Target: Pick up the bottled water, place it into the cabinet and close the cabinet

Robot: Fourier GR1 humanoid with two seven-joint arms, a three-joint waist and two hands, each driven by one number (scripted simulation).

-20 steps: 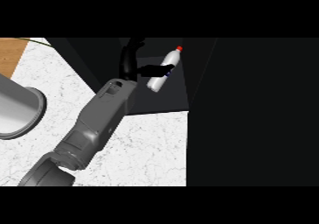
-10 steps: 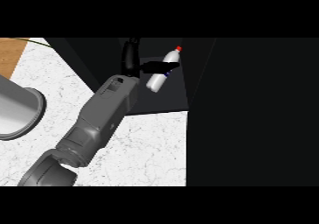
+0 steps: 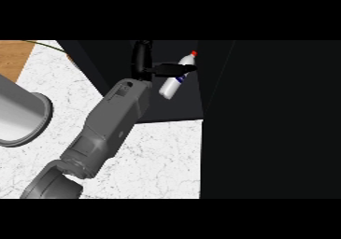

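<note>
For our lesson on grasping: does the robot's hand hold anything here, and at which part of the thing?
The hand holds nothing; in the view its fingers only cross the water bottle inside the dark cabinet, at the upper body just below the red cap.

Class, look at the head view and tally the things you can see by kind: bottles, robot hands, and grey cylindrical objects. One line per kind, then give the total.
Bottles: 1, the bottled water with a red cap, inside the dark cabinet
Robot hands: 1, the left hand, its fingers across the bottle
Grey cylindrical objects: 1, the grey cylinder at the left edge
Total: 3
</note>
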